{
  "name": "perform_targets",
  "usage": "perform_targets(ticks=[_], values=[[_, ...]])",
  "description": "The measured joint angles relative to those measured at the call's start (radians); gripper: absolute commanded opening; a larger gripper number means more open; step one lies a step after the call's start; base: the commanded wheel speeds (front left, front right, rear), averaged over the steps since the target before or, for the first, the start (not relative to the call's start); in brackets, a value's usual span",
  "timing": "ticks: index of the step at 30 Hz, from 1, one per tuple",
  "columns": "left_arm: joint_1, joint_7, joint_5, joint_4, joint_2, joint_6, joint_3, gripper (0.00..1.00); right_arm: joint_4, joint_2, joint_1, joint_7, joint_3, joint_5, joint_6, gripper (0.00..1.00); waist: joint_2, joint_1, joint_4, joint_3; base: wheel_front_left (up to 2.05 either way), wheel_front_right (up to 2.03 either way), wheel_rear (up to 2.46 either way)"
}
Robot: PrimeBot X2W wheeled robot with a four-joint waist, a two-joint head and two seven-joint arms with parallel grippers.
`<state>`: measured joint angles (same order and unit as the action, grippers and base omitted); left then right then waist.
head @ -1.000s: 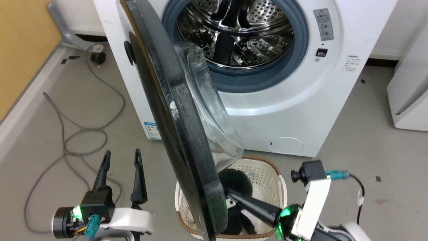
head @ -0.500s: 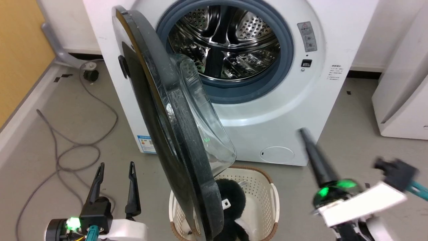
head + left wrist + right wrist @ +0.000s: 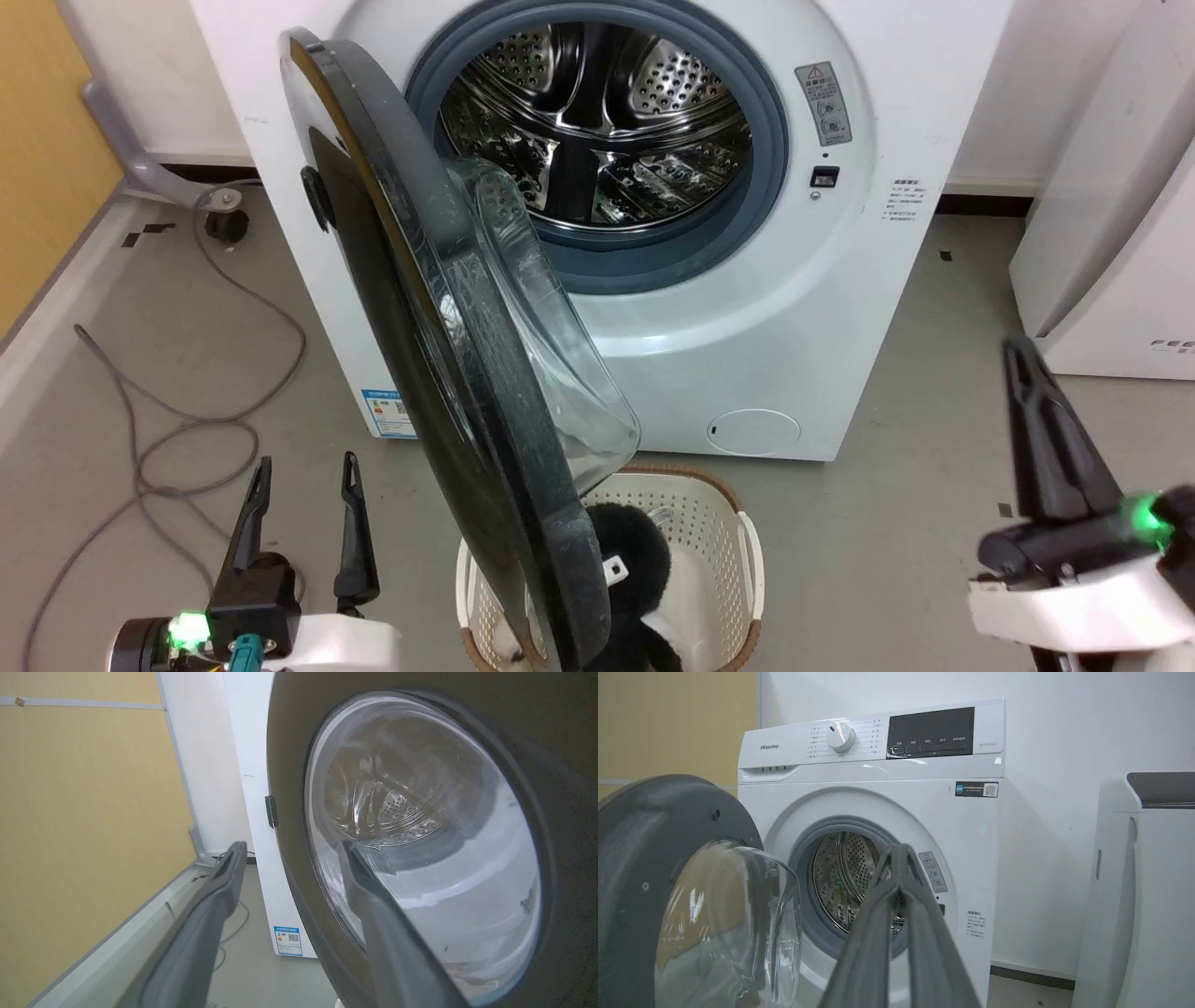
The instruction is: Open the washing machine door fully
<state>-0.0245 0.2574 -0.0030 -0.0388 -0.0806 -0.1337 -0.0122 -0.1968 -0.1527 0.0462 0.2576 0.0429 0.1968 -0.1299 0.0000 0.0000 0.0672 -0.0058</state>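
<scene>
Left gripper (image 3: 306, 459): fingers spread wide, nothing between them. It hangs low over the grey floor (image 3: 934, 373), pointing toward the washer.

Right gripper (image 3: 1017, 348): in the right wrist view the fingers meet at their tips, holding nothing. It points toward the washer front and touches nothing.

Surface and room: a loose grey cable (image 3: 187, 429) loops across the floor out to the left gripper's left. Beyond the cable are a pale skirting and a yellow wall panel (image 3: 37, 140). A castor wheel (image 3: 227, 224) stands at the wall ahead of the left gripper. A white appliance (image 3: 1120, 261) stands ahead of the right gripper, beside the washer. Between the two grippers sits a white laundry basket (image 3: 752, 569) with a dark fluffy item (image 3: 635, 551) inside.

The washing machine (image 3: 794, 308) stands ahead of both grippers, white, against a white wall. Its grey rubber ring (image 3: 766, 168) and perforated steel drum (image 3: 597, 121) are exposed. A blue label (image 3: 387, 415) marks its lower corner ahead of the left gripper, and a small round flap (image 3: 753, 432) sits low on the front.

The washing machine door (image 3: 401, 308) is just to the left gripper's right and well to the right gripper's left. It is hinged on the washer's left side and swung out, nearly edge-on to the head view. Its glossy black face turns toward the left gripper and the clear glass bowl bulges toward the right one. The lower rim hangs over the basket. Neither gripper is seen touching it.
</scene>
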Motion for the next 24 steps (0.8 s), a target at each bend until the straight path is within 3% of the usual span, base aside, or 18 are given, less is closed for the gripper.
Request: perform_targets(ticks=[11, 12, 13, 14, 24], values=[[-0.020, 0.000, -0.001, 0.001, 0.000, -0.004, 0.000, 1.00, 0.132, 0.086, -0.142, 0.000, -0.119, -0.116, 0.000, 0.00, 0.0000, 0.0000, -0.008, -0.015, 0.00, 0.00, 0.00], [-0.020, 0.000, -0.002, 0.000, 0.000, -0.004, 0.000, 1.00, 0.141, 0.090, -0.149, 0.000, -0.118, -0.117, 0.000, 0.04, 0.0000, 0.0000, -0.009, -0.015, 0.00, 0.00, 0.00], [-0.020, 0.000, -0.002, 0.000, 0.000, -0.004, -0.001, 1.00, 0.151, 0.092, -0.154, 0.000, -0.114, -0.120, 0.000, 0.64, 0.0000, 0.0000, -0.009, -0.015, 0.00, 0.00, 0.00], [-0.020, 0.000, -0.002, -0.001, 0.000, -0.004, -0.001, 1.00, 0.165, 0.092, -0.159, 0.000, -0.107, -0.125, 0.000, 1.00, 0.0000, 0.0000, -0.010, -0.015, 0.00, 0.00, 0.00], [-0.020, 0.000, -0.010, -0.015, 0.001, -0.004, 0.002, 1.00, 0.215, 0.098, -0.170, 0.000, -0.104, -0.160, 0.000, 1.00, 0.0000, 0.0000, -0.011, -0.020, 0.00, 0.00, 0.00]])
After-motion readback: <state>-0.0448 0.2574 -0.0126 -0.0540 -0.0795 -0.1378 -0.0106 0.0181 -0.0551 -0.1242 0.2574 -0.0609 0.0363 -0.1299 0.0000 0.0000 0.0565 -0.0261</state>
